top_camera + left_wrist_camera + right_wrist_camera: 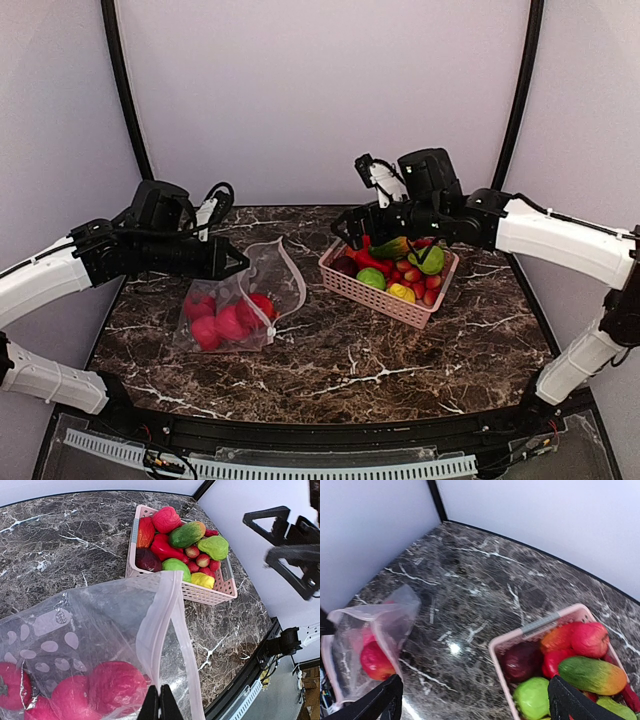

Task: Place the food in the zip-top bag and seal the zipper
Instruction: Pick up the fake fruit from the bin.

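Your left gripper point(160, 702), closest in the left wrist view, is clenched on the zip-top bag point(90, 625) at its zipper point(161, 615), red food point(107, 685) inside | right wrist: your right gripper point(475, 690) gapes wide, empty, above the edge of the basket point(540, 622) | top: bag lies on the table point(400, 370) left of the basket, mouth lifted.

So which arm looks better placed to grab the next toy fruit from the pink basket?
Probably the right: the right gripper hangs open and empty at the edge of the pink plastic lattice basket. The left gripper is shut on the clear dotted plastic bag, holding its mouth up.
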`<state>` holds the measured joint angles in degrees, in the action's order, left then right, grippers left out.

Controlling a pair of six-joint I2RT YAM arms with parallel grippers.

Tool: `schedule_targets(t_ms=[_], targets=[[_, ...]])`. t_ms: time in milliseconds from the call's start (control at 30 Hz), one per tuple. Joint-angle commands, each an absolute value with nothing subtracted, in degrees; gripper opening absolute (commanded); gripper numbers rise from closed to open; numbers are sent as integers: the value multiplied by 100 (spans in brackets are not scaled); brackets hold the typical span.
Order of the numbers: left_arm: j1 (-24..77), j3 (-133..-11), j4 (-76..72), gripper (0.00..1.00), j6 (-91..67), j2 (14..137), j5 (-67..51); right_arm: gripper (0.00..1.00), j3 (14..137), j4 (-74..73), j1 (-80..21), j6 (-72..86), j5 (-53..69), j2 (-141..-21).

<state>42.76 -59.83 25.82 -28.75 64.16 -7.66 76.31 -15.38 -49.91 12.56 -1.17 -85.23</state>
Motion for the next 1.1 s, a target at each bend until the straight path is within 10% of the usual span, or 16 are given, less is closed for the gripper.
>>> schedule_targets(t_ms=[0, 1067], targets=[[4279, -5918, 2559, 1, -2909, 6413, -790, 98, 7874, -2285, -4385, 1331, -222, -8954], [4274, -5870, 2753, 1, -3133, 6381, -644, 95, 10000, -2499, -2848, 275, 62, -11982]])
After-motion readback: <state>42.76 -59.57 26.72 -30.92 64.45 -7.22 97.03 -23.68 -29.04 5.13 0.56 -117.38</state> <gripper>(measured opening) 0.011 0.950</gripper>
